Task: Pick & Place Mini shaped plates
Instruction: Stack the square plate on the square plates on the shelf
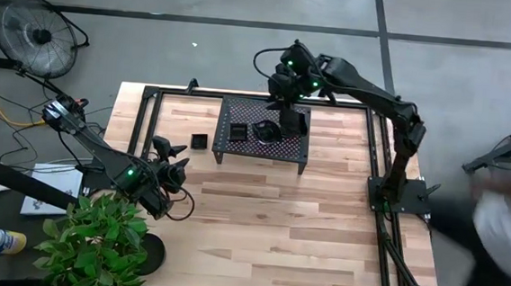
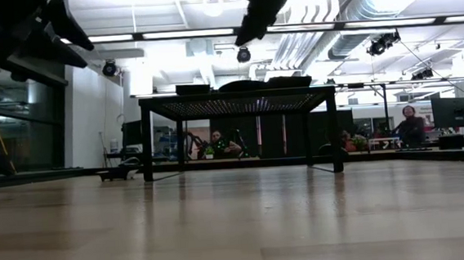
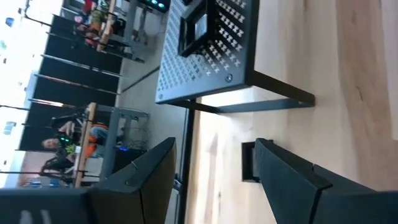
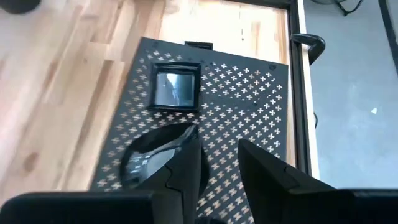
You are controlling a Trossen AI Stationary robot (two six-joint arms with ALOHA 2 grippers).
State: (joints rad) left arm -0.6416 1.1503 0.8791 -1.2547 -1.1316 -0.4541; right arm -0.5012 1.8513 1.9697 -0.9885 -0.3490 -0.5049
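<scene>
3 plates (image 1: 237,131) sit on the rack (image 1: 302,147); 1 plate (image 1: 199,141) waits on the table (image 1: 277,217) beside the rack. Right end effector (image 4: 217,155) open, empty above rack; left end effector (image 3: 214,168) open near that plate.

Plates (image 1: 236,132) on rack (image 1: 297,146); one (image 1: 200,141) beside.

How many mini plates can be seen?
4. On the rack: a square, a round, and one near the right gripper. One square on the table. More may be hidden.
</scene>
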